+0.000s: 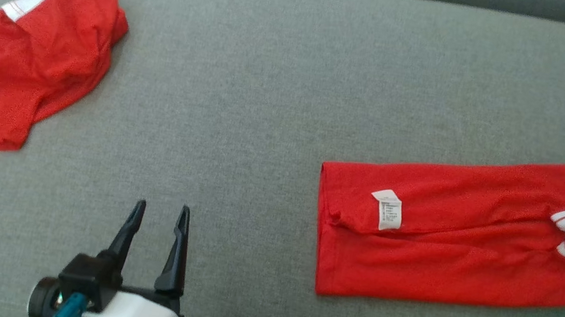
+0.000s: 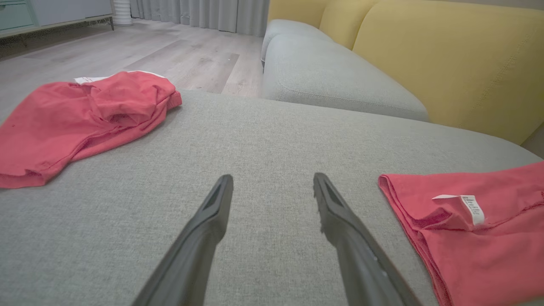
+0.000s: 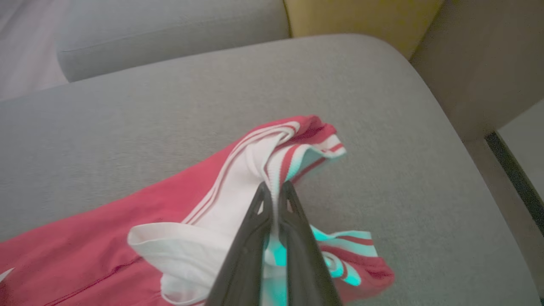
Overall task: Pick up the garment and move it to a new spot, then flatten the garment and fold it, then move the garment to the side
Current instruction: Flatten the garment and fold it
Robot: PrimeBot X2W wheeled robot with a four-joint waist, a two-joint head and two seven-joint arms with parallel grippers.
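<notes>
A long red garment (image 1: 463,232) with a white care label (image 1: 388,209) lies on the right side of the grey cushion (image 1: 270,94). Its white, red-striped band (image 3: 255,157) is bunched up and lifted at the far right end. My right gripper (image 3: 275,187) is shut on that band, the cloth pinched between the two fingers. In the left wrist view the garment (image 2: 488,242) lies just right of my fingers. My left gripper (image 1: 162,207) stands open over bare cushion near the front edge, apart from the garment, with nothing between its fingers (image 2: 212,212).
A second red garment (image 1: 18,71) with a white band lies bunched at the cushion's far left (image 2: 72,119). A grey sofa seat (image 2: 331,76) with a yellow back (image 2: 446,55) stands behind. The cushion's right edge (image 3: 442,110) drops off close to the held band.
</notes>
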